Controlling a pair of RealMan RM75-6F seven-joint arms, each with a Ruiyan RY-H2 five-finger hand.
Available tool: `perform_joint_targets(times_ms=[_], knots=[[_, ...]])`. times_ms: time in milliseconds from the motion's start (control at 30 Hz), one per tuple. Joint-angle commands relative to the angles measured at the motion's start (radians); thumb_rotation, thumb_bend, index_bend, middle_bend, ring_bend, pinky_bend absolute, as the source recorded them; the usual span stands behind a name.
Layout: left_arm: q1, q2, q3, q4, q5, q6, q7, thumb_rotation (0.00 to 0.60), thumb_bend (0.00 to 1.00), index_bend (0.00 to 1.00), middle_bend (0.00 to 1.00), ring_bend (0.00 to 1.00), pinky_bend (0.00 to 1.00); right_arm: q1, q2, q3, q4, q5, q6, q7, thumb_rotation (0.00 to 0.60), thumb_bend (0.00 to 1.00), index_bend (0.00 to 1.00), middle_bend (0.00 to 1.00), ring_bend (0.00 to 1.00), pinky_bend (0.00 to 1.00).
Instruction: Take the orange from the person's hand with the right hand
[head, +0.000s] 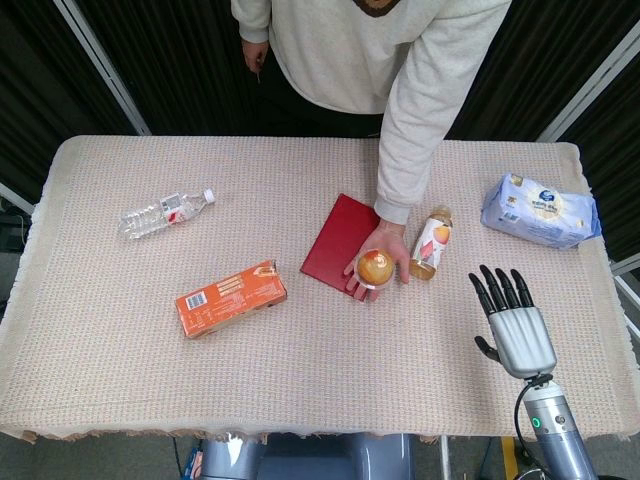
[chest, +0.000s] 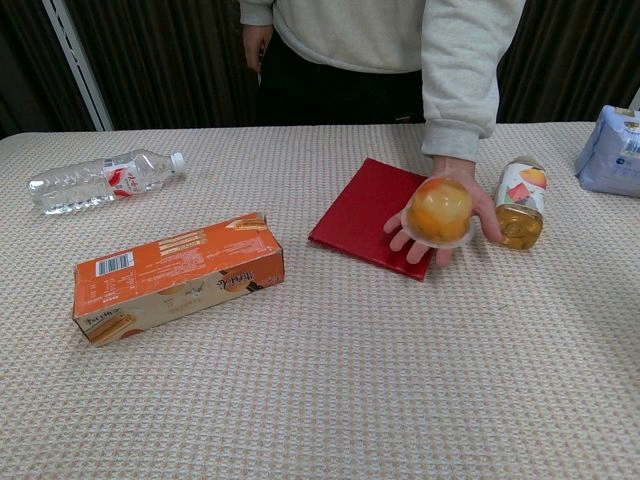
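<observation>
Tabletop (head: 320, 400): covered in a beige woven cloth; carries all items below.

Person (head: 350, 50): stands at the far edge in a pale sweatshirt, one arm extended over the cloth.

Right hand (head: 512, 318): robot's, head view only, at the near right of the tabletop. Fingers (head: 497, 288) straight and spread, pointing toward the far edge; holds nothing. Well apart from the orange. Left hand: not seen in either view.

Red booklet (chest: 365, 215): flat, centre; the person's fingertips overlap its right edge.

Orange carton (chest: 178, 273): snack box lying on its side, left of centre.

Blue-white packet (head: 541, 209): soft pack, far right.

Water bottle (head: 165, 211): clear, lying down, far left.

Juice bottle (chest: 520, 203): small, amber contents, lying just beside the person's hand on its right.

Person's hand (head: 392, 250): palm up, low over the tabletop, offering the fruit.

Orange (chest: 440, 209): sits in a clear domed cup on the person's palm, covered on top.

Step in hand, as judged: approach not yet made; the handover is offered and waiting. Next move calls for the right hand to travel forward and to the robot's left toward the palm, fingers kept apart, then close around the fruit without striking the juice bottle alongside.
</observation>
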Motion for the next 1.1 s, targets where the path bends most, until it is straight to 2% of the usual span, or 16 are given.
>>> perform_joint_targets(times_ms=[33, 400, 633, 767, 833, 1000, 1100], knots=[[0.001, 0.000, 0.001, 0.000, 0.001, 0.001, 0.000, 0.600, 0.15, 0.00, 0.00, 0.00, 0.00, 0.000, 0.001, 0.000, -0.001, 0.000, 0.000, 0.001, 0.600, 0.11, 0.00, 0.00, 0.00, 0.00], [0.000, 0.000, -0.001, -0.001, 0.000, 0.001, 0.000, 0.600, 0.15, 0.00, 0.00, 0.00, 0.00, 0.004, 0.005, 0.002, -0.018, 0.008, -0.014, 0.004, 0.600, 0.12, 0.00, 0.00, 0.00, 0.00], [-0.007, 0.001, -0.008, 0.009, -0.026, -0.012, -0.011, 0.600, 0.15, 0.00, 0.00, 0.00, 0.00, 0.034, -0.001, 0.039, -0.072, 0.040, -0.039, -0.002, 0.600, 0.11, 0.02, 0.00, 0.00, 0.00], [-0.011, 0.004, -0.011, 0.013, -0.036, -0.020, -0.023, 0.600, 0.15, 0.00, 0.00, 0.00, 0.00, 0.078, -0.002, 0.083, -0.141, 0.106, -0.094, -0.034, 0.600, 0.11, 0.10, 0.00, 0.00, 0.01], [-0.012, 0.006, -0.012, 0.013, -0.037, -0.021, -0.028, 0.600, 0.15, 0.00, 0.00, 0.00, 0.00, 0.114, -0.006, 0.114, -0.172, 0.150, -0.131, -0.072, 0.600, 0.12, 0.11, 0.00, 0.00, 0.03], [-0.011, 0.009, -0.010, 0.011, -0.032, -0.022, -0.030, 0.600, 0.15, 0.00, 0.00, 0.00, 0.00, 0.212, -0.023, 0.176, -0.234, 0.321, -0.234, -0.212, 0.600, 0.12, 0.12, 0.02, 0.00, 0.06], [-0.010, 0.008, -0.007, 0.010, -0.027, -0.022, -0.029, 0.600, 0.15, 0.00, 0.00, 0.00, 0.00, 0.278, -0.056, 0.205, -0.246, 0.461, -0.279, -0.299, 0.600, 0.12, 0.12, 0.07, 0.00, 0.12]])
